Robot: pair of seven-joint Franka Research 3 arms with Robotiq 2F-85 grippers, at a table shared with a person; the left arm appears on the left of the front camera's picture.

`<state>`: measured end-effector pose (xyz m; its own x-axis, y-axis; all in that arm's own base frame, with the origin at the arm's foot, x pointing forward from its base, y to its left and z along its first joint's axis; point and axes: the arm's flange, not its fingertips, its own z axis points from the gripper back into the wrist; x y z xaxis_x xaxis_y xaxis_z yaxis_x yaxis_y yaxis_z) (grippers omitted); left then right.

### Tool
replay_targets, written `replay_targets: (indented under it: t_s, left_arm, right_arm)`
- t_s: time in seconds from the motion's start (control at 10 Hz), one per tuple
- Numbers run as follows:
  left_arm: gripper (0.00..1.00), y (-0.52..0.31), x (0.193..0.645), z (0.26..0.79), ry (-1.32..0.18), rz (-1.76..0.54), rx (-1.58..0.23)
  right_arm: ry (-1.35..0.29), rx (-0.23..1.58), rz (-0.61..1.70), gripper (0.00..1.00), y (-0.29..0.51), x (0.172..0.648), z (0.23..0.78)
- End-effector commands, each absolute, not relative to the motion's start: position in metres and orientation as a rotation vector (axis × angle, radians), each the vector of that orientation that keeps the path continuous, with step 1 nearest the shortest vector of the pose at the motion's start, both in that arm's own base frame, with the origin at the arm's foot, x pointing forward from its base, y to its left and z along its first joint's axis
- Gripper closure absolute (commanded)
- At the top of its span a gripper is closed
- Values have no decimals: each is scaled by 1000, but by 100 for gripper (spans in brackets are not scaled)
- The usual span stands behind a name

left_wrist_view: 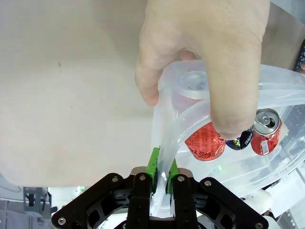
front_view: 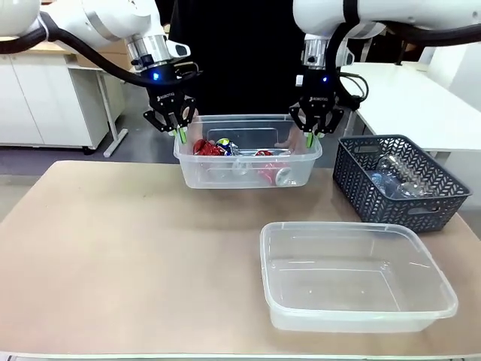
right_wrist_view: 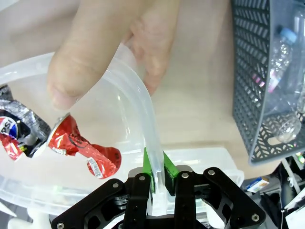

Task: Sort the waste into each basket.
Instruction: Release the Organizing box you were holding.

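Left hand (front_view: 181,135) pinches tub (front_view: 198,174) rim; right hand (front_view: 309,139) pinches opposite rim.

Crushed cans (front_view: 207,147) of glossy printed metal lie in a smooth, translucent plastic tub (front_view: 225,175); at its three o'clock, a matt dark-grey plastic lattice basket (front_view: 361,192) on the matt beige tabletop (front_view: 113,248).

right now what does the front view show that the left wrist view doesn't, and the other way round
Front view: the right gripper clamping the other end of the can tub, a second clear tub nearer the camera, and a dark lattice basket holding clear bottles. Left wrist view: green pads pinching the rim, with a person's hand hooked over that rim just beyond. Both: the left gripper, shut on the can tub, and red cans inside.
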<state>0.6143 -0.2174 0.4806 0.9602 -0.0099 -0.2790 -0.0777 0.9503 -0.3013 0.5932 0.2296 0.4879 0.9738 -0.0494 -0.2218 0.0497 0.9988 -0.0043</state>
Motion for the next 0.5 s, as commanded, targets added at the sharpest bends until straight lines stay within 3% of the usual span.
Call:
replay_targets:
  t_s: [0.0,0.4]
  left_arm:
    - [93,-217,613,484,277,32,-328]
    - [93,-217,614,481,282,36,-315]
  right_arm:
    - [225,5,-47,95,229,591,489]
    - [223,1,-49,95,230,593,488]
